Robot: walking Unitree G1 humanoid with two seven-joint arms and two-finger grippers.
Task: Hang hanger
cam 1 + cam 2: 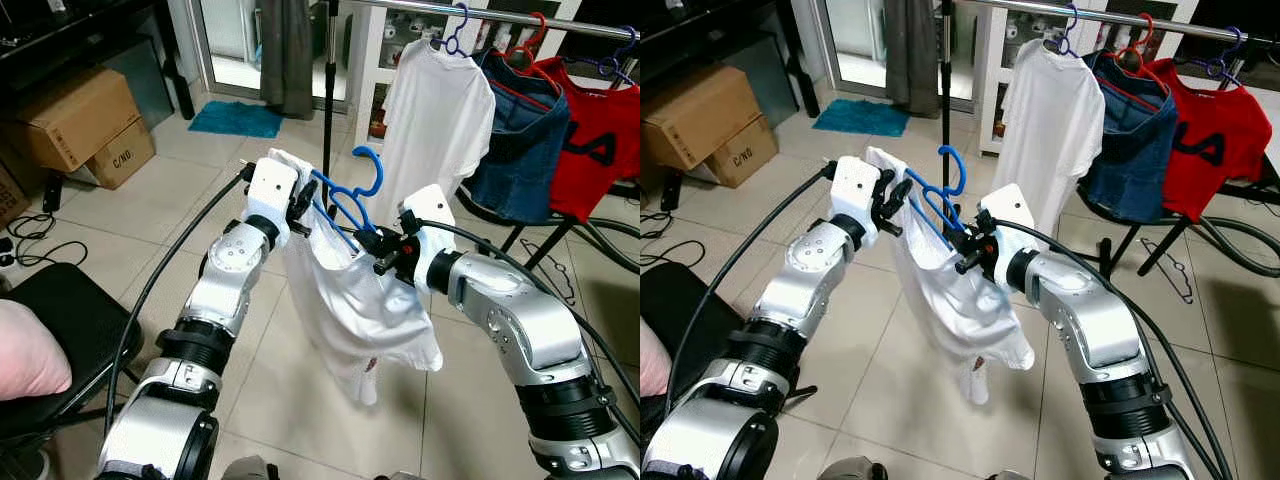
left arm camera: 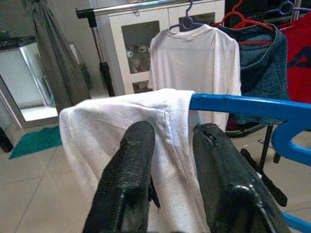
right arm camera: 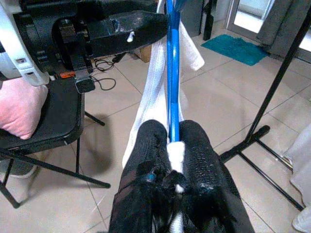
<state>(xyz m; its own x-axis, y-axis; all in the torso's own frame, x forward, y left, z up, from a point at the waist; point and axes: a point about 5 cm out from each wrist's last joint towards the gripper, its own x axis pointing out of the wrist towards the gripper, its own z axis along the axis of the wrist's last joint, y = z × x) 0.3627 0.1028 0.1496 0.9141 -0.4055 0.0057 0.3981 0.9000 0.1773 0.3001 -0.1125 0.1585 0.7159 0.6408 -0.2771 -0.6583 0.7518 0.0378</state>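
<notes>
**A:** Head cam first, what've you got there?

**B:** You've got both arms up in front of you. The blue hanger (image 1: 350, 200) sits between them with a white t-shirt (image 1: 360, 300) draped on it, hanging down over the tiled floor (image 1: 150, 200). Left gripper (image 1: 300, 212) is at the hanger's left end, right gripper (image 1: 385, 250) on the right end. Far right is the clothes rail (image 1: 500, 15) with a white tee (image 1: 435, 130), a denim piece (image 1: 525, 150) and a red shirt (image 1: 600, 140) on it. Cardboard boxes (image 1: 85, 125) far left, a black chair (image 1: 60, 320) near left.

**A:** Other eye?

**B:** Same scene. The hanger's hook (image 1: 952, 165) points up, well apart from the rail.

**A:** Left wrist cam?

**B:** Your two fingers (image 2: 129, 179) are open in front of the white cloth where it folds over the blue bar, apart from each other.

**A:** Right wrist?

**B:** Fingers (image 3: 146, 170) pressed in on the blue bar and a bit of white cloth. Bar runs away toward the left gripper. A pink cushion (image 3: 19, 107) lies on the chair.
</notes>
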